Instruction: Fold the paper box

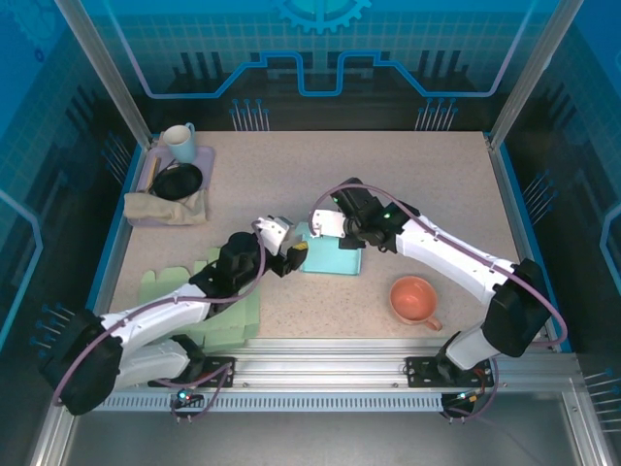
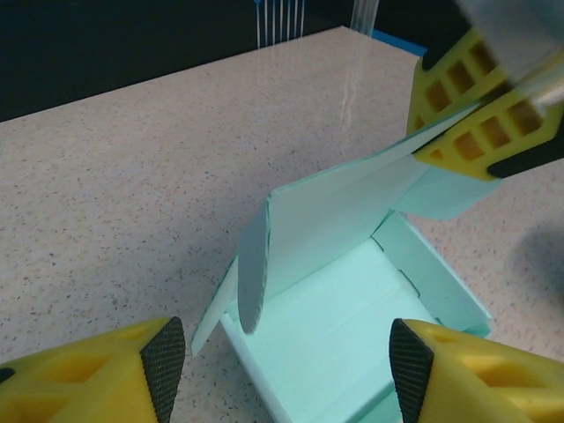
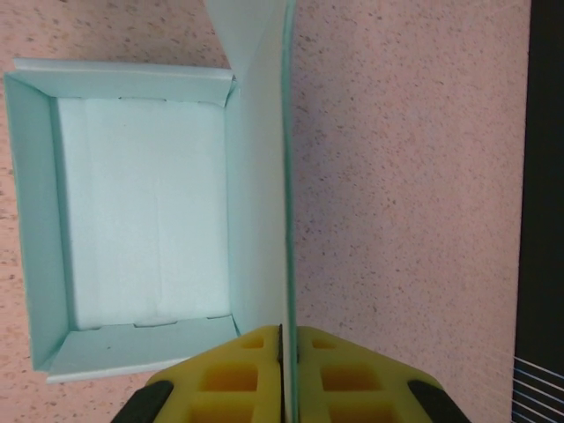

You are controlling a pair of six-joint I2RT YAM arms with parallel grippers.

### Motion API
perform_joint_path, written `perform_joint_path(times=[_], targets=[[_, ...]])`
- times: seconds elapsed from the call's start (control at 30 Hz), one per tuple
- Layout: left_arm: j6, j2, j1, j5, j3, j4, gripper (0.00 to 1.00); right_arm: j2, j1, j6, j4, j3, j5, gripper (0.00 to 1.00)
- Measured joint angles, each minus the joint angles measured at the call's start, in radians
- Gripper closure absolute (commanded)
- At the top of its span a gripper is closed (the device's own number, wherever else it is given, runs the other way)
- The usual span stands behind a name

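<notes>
The mint-green paper box (image 1: 335,256) lies open on the table's middle. In the left wrist view its tray (image 2: 352,335) faces up and the lid flap (image 2: 335,211) stands upright, a rounded side tab hanging at its left end. My right gripper (image 3: 288,339) is shut on the flap's top edge (image 3: 287,176), and its yellow fingers (image 2: 480,115) pinch that edge at the upper right. My left gripper (image 2: 286,366) is open. Its pads (image 2: 163,366) are well above the tray's height, without touching it. From above, the left gripper (image 1: 296,254) sits at the box's left edge and the right gripper (image 1: 322,231) above it.
An orange cup (image 1: 415,299) stands to the right of the box. Flat green paper sheets (image 1: 209,306) lie under my left arm. At the back left a purple tray (image 1: 199,155) carries a mug, a black bowl and a folded cloth.
</notes>
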Motion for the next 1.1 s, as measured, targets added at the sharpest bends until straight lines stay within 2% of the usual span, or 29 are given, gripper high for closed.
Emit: perform_joint_path(times=[0.27, 0.6, 0.7, 0.8, 0.93, 1.1], targets=[[0.076, 0.066, 0.011, 0.052, 0.01, 0.037, 0.45, -0.024, -0.01, -0.039, -0.022, -0.043, -0.092, 0.9], [0.114, 0.075, 0.012, 0.164, 0.026, 0.041, 0.88, -0.046, -0.018, -0.064, -0.027, -0.056, -0.152, 0.85], [0.127, 0.075, 0.011, 0.188, 0.026, 0.037, 0.96, -0.046, -0.032, -0.058, -0.01, -0.056, -0.145, 0.69], [0.126, 0.075, 0.009, 0.209, 0.026, 0.04, 1.0, -0.049, -0.048, -0.034, 0.024, -0.056, -0.142, 0.53], [0.124, 0.07, 0.009, 0.204, 0.026, 0.043, 1.0, -0.096, -0.073, 0.018, 0.106, -0.093, -0.127, 0.44], [0.098, 0.031, 0.01, 0.181, 0.018, 0.06, 1.0, -0.224, -0.168, 0.196, 0.251, -0.168, -0.094, 0.46]])
